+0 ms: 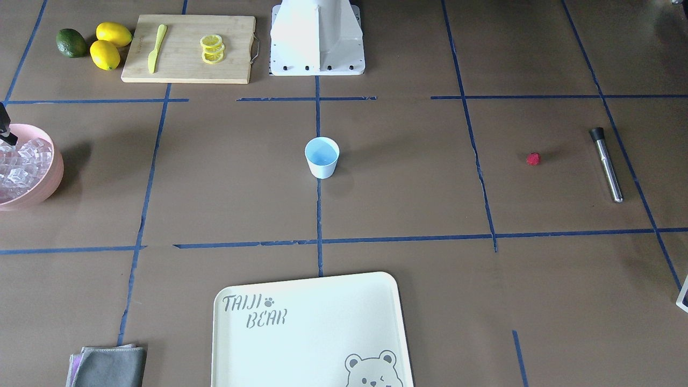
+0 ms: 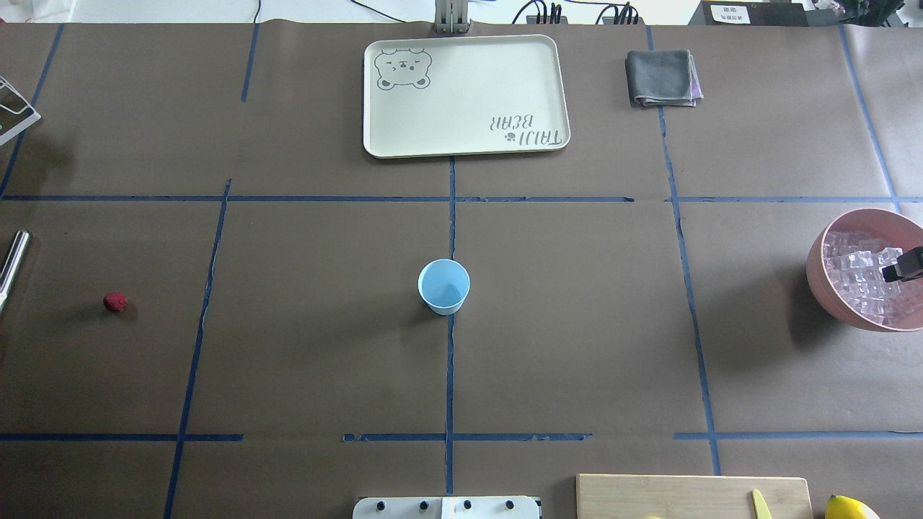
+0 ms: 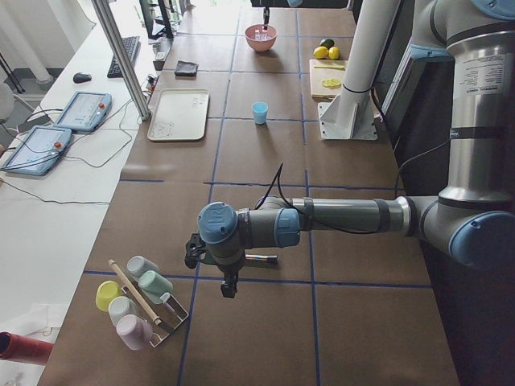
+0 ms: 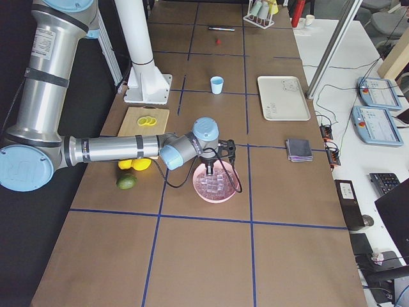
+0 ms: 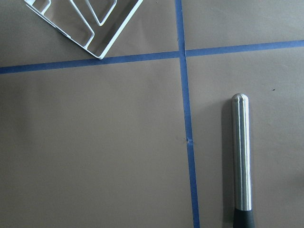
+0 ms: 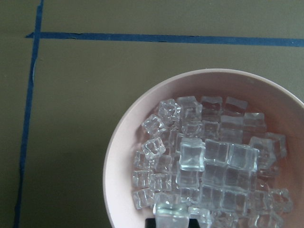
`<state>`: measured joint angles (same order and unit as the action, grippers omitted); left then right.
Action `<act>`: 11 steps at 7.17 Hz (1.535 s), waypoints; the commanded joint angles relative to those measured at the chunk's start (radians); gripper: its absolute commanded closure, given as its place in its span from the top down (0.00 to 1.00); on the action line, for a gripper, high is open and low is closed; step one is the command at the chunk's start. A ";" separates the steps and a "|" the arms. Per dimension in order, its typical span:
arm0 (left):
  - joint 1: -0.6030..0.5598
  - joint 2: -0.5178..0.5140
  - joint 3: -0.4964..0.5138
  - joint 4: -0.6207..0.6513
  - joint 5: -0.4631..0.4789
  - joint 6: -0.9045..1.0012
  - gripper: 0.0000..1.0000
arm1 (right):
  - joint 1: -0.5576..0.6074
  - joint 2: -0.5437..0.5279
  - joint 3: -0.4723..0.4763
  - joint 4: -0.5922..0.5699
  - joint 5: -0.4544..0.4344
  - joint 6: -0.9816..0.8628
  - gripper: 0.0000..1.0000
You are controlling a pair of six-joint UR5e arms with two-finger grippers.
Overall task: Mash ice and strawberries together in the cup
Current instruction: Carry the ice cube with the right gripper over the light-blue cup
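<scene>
The pink bowl (image 6: 118,156) sits directly under the right gripper (image 2: 901,267), with the ice (image 6: 218,166) heaped below it and one cube right at its tips. It's gripped. The left gripper (image 3: 229,285) hovers above the steel muddler (image 5: 241,152), open and empty. The cup (image 2: 443,285) stands well away, between both grippers. The strawberry (image 2: 115,302) lies near the left one.

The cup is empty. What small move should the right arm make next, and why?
Probably the right gripper should lift its cube of the ice toward the cup. It hangs over the pink bowl, with a cube just at its tips in the wrist view; the jaws already hold it. The cup holds nothing yet, and the strawberry lies outside it.
</scene>
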<state>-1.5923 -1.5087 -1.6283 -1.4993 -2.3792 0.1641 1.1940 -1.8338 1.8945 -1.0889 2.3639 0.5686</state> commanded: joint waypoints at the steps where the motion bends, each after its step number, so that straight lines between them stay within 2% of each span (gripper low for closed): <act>1: 0.000 0.002 -0.001 0.001 0.000 0.000 1.00 | 0.010 0.016 0.085 -0.108 0.017 0.007 0.00; 2: 0.000 0.004 -0.001 0.001 0.000 0.000 1.00 | 0.004 0.072 0.139 -0.231 0.011 0.008 0.00; 3: 0.000 0.002 -0.001 0.001 0.000 0.000 1.00 | -0.010 0.175 0.162 -0.352 0.002 0.011 0.00; 4: 0.000 0.002 -0.002 0.001 -0.002 -0.002 1.00 | -0.071 0.297 0.166 -0.446 -0.026 0.055 0.00; 5: 0.000 0.002 -0.001 0.001 -0.002 -0.002 1.00 | -0.146 0.418 0.166 -0.521 -0.079 0.174 0.00; 6: 0.000 0.002 -0.001 0.001 -0.002 -0.002 1.00 | -0.260 0.529 0.164 -0.554 -0.148 0.323 0.00; 8: 0.000 0.004 -0.002 0.001 -0.002 -0.002 1.00 | -0.533 0.743 0.119 -0.556 -0.352 0.642 0.00; 10: 0.000 0.004 -0.002 0.001 0.000 -0.002 1.00 | -0.675 0.910 0.019 -0.568 -0.473 0.796 0.00; 11: 0.000 0.004 -0.002 -0.001 0.000 -0.002 1.00 | -0.698 0.979 -0.058 -0.568 -0.495 0.813 0.00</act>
<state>-1.5923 -1.5050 -1.6306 -1.4991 -2.3798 0.1630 0.5449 -0.9440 1.9160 -1.6552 1.9158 1.3355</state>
